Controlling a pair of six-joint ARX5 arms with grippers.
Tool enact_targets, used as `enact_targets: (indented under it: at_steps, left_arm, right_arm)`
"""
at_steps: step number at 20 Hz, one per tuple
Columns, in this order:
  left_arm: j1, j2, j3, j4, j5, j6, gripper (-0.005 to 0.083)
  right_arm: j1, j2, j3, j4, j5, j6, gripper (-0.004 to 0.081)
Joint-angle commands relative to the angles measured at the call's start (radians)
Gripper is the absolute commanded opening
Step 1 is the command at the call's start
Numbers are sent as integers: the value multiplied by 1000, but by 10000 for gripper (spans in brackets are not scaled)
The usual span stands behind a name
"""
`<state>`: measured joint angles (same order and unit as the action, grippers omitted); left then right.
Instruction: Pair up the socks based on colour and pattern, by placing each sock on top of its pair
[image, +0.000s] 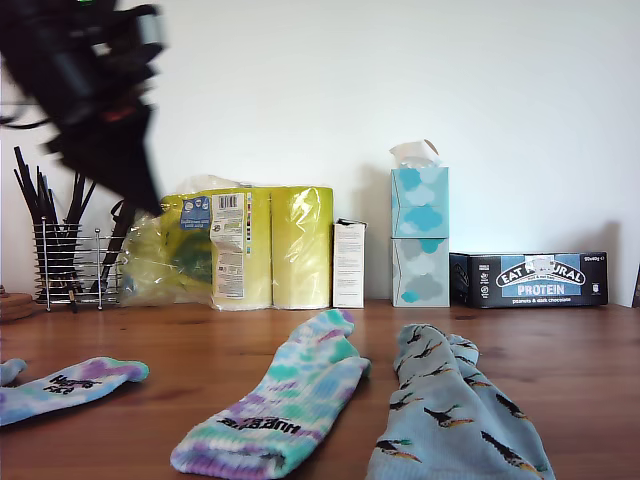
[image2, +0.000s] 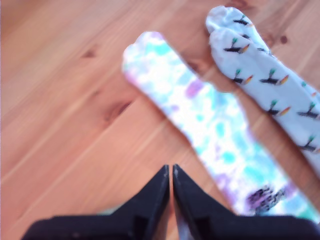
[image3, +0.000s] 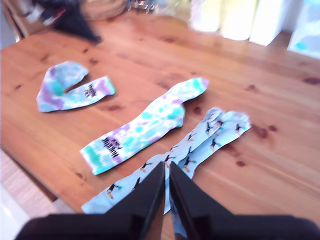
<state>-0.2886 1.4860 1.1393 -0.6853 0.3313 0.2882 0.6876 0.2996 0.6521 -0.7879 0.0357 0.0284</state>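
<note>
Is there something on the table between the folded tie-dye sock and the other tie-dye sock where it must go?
Nothing visible: only bare table lies between the folded tie-dye sock and the straight tie-dye sock.

"EAT NATURAL" and "PROTEIN" are printed in white on the dark box (image: 528, 280) at the exterior view's right; the small line beneath is hard to read. Black lettering is carried on the cuffs of both tie-dye socks (image: 283, 411) (image: 66, 387), too blurred to be read.
</note>
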Motion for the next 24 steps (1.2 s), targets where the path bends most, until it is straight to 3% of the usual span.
enact_targets:
  at_steps: [1,2,3,5,6,7,11,19,21,24]
  left_arm:
    - [-2,45,-25,-1,4,-8,-15]
    - [-2,68,-25,3,-2,-8,23]
    - [-2,89,-25,8,-25,-8,119]
    - [-15,143,-25,58,-98,-29,411]
    - [-19,169,-25,79,-139,-42,504]
    - [-19,198,-24,93,-168,-53,537]
    - [-16,288,-24,132,-291,-54,535]
    - [40,388,-24,159,-288,-57,523]
    - [51,390,-24,159,-267,-61,417]
    - [57,390,-24,147,-227,-60,140]
  right_arm:
    - [-3,1,-10,3,21,-11,-13]
    - [-3,2,-10,2,31,-32,-13]
    - [-3,3,-10,1,31,-57,-13]
    - [-3,5,-10,2,31,-75,-13]
    - [-3,5,-10,2,35,-91,-13]
    - [-3,5,-10,2,35,-98,-13]
    - [-3,5,-10,2,35,-127,-13]
    - [-3,5,-10,3,46,-142,-13]
    - [-3,5,-10,3,46,-142,-13]
    - [-3,5,-10,8,47,-142,-13]
